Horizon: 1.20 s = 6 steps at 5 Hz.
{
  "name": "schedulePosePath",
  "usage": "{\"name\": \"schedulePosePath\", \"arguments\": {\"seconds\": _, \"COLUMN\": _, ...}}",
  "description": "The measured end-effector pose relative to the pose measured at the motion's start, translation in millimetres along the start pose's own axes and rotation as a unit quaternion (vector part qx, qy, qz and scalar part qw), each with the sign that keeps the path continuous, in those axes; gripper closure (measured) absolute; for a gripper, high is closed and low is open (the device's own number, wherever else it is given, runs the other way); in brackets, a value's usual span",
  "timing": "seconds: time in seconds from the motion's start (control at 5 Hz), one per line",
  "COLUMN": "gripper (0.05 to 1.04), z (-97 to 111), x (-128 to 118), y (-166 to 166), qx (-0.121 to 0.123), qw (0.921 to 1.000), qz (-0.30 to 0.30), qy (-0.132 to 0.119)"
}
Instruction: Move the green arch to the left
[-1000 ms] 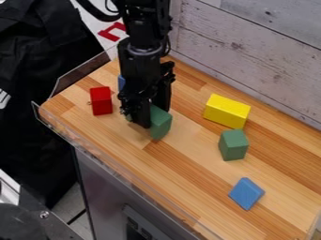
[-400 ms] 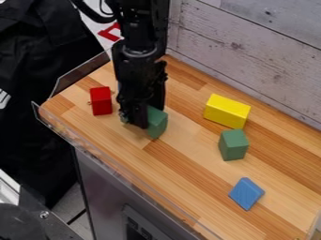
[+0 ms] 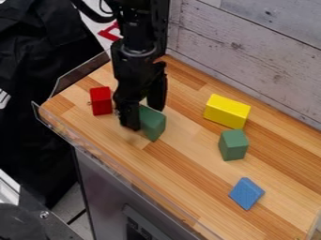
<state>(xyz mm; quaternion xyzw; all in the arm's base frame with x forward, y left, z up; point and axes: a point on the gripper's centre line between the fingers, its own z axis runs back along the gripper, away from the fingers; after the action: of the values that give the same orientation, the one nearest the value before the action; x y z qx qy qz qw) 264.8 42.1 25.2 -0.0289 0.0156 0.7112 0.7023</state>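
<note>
The gripper [image 3: 143, 116] hangs over the left part of the wooden table, right of the red block. It stands open, with one finger at the near left and the other farther back on the right. A green block [image 3: 153, 123], apparently the arch, lies at the fingers, on their front right side. Its back left part is hidden by the gripper, so its arch shape cannot be made out.
A red block [image 3: 101, 101] stands close on the gripper's left. To the right are a yellow block [image 3: 226, 111], another green block [image 3: 233, 145] and a blue block [image 3: 246, 193]. A clear rail edges the table [image 3: 182, 180]; a plank wall [image 3: 251, 51] rises behind.
The gripper and the green block at it have shifted a little to the left. The fingers have spread apart, and more of that block shows. The other blocks have stayed put.
</note>
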Motion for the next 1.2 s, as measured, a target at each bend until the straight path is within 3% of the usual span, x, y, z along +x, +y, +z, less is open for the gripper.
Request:
{"name": "schedulePosePath", "arguments": {"seconds": 0.2, "gripper": 0.083, "z": 18.1, "x": -2.2, "y": -4.9, "qx": -0.028, "qw": 0.9992, "qz": -0.024, "qy": -0.016}}
{"name": "schedulePosePath", "arguments": {"seconds": 0.4, "gripper": 0.083, "z": 46.4, "x": -15.1, "y": -19.4, "qx": -0.071, "qw": 0.9934, "qz": -0.078, "qy": -0.046}}
{"name": "schedulePosePath", "arguments": {"seconds": 0.6, "gripper": 0.083, "z": 55.9, "x": -27.0, "y": -26.6, "qx": -0.081, "qw": 0.9835, "qz": -0.152, "qy": -0.055}}
{"name": "schedulePosePath", "arguments": {"seconds": 0.8, "gripper": 0.083, "z": 56.9, "x": -41.4, "y": -24.0, "qx": -0.064, "qw": 0.9593, "qz": -0.271, "qy": -0.046}}
{"name": "schedulePosePath", "arguments": {"seconds": 1.0, "gripper": 0.083, "z": 55.8, "x": -47.6, "y": -21.0, "qx": -0.055, "qw": 0.9186, "qz": -0.39, "qy": -0.037}}
{"name": "schedulePosePath", "arguments": {"seconds": 1.2, "gripper": 0.083, "z": 61.8, "x": -53.7, "y": -20.1, "qx": -0.052, "qw": 0.8677, "qz": -0.493, "qy": -0.038}}
